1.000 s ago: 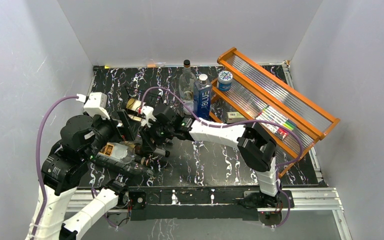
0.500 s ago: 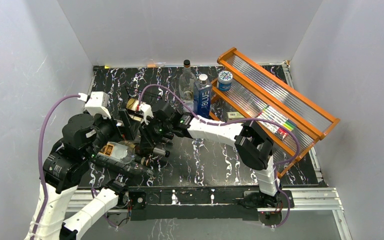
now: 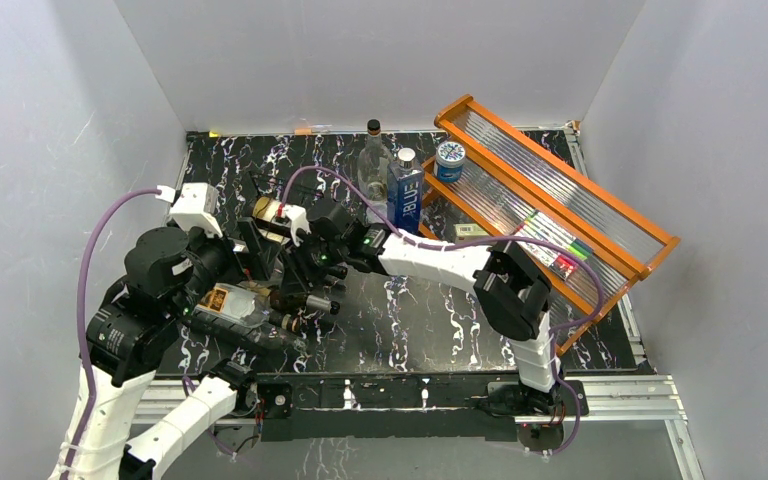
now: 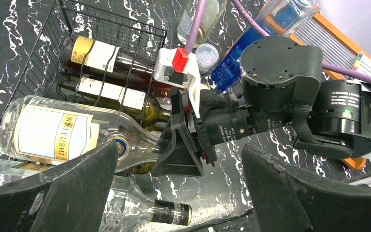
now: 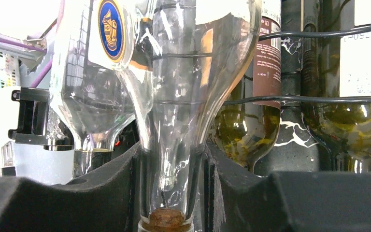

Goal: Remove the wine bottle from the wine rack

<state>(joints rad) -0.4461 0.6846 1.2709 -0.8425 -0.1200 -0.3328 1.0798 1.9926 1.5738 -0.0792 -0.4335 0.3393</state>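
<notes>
A: Right fingers gripping?
B: Yes, clamping the wine bottle neck (corked end). It's lying in the wine rack. Left fingers are gaping wide, holding nothing.

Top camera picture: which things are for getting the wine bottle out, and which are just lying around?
For the job: clear wine bottle, wire wine rack, right gripper.
Just lying about: orange shelf, blue bottle, blue-lidded jar, markers.

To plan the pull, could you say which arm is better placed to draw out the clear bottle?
Right: the right gripper clamps the clear bottle by its neck; the left gripper hangs open.
</notes>
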